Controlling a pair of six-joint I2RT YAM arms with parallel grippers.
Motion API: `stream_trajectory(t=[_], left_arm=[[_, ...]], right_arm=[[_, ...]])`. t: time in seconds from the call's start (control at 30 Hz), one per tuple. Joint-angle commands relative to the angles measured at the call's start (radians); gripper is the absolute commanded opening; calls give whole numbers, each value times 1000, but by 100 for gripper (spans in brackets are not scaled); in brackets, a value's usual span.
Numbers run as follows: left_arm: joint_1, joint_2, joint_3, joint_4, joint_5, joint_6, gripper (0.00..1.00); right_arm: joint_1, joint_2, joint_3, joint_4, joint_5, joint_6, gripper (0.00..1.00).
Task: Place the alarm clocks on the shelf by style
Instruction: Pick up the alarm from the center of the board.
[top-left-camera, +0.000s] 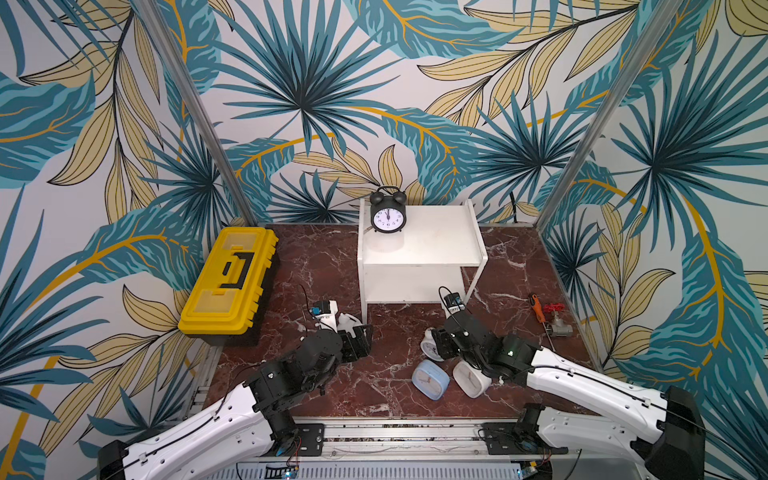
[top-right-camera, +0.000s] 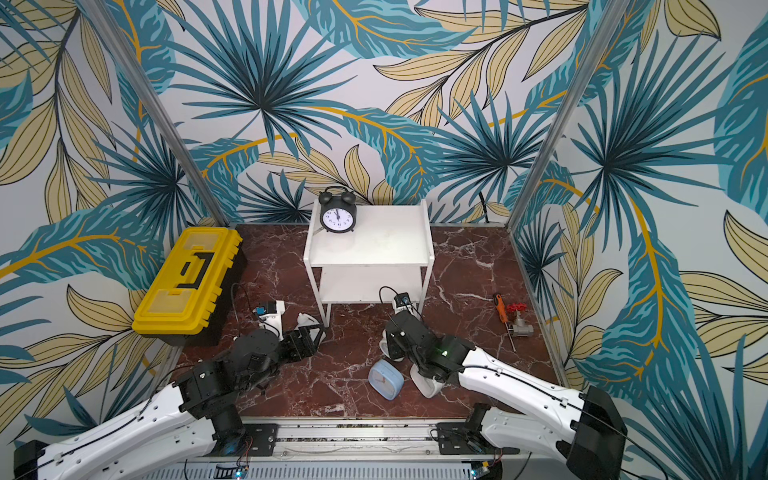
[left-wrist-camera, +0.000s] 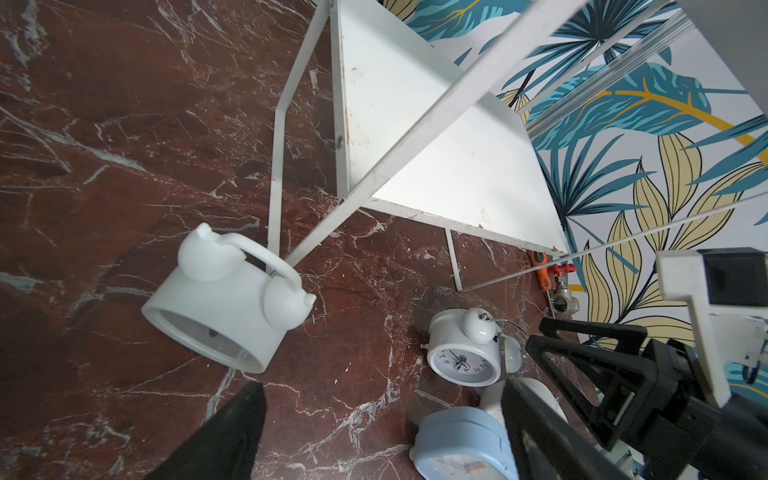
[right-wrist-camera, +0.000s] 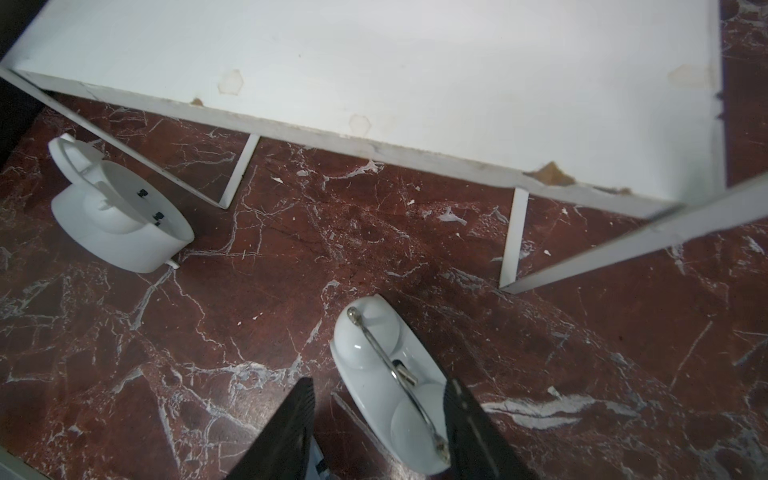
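A black twin-bell alarm clock (top-left-camera: 387, 212) stands on the top board of the white shelf (top-left-camera: 432, 245), at its left back corner. On the marble floor, a matte white twin-bell clock (left-wrist-camera: 226, 309) stands upright near the shelf's left leg. My left gripper (left-wrist-camera: 380, 384) hangs open just short of it, holding nothing. My right gripper (right-wrist-camera: 379, 381) straddles a glossy white twin-bell clock (right-wrist-camera: 374, 374). One finger touches the clock; a gap shows at the other. A light blue square clock (top-left-camera: 430, 379) and a white square clock (top-left-camera: 469, 380) lie nearer to me.
A yellow toolbox (top-left-camera: 230, 282) sits at the left wall. An orange-handled screwdriver (top-left-camera: 536, 307) and a metal valve with a red wheel (top-left-camera: 557, 322) lie at the right. The shelf's thin legs (right-wrist-camera: 513, 241) stand close in front of both grippers.
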Motion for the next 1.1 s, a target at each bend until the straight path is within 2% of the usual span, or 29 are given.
stream_trajectory(t=[0.0,0.47,0.57,0.63,0.8,0.83,1.07], left_arm=[[4,-8,-38,35,5,18,92],[6,-8,-51,47,24,21,91],[6,-10,-56,50,24,19,90],[5,-10,-57,50,22,17,90],[8,-15,-57,42,16,17,89],[8,-16,-57,42,16,18,89],[9,-16,-57,41,15,19,89]], right_arm=[[-4,8,-31,17,-31,10,48],[-10,15,-52,28,-21,3,45],[-12,17,-52,26,-19,1,39],[-11,15,-49,22,-15,2,31],[-12,9,-52,19,-3,-1,26],[-12,13,-52,20,-7,-1,21],[-11,49,-49,29,-15,-4,16]])
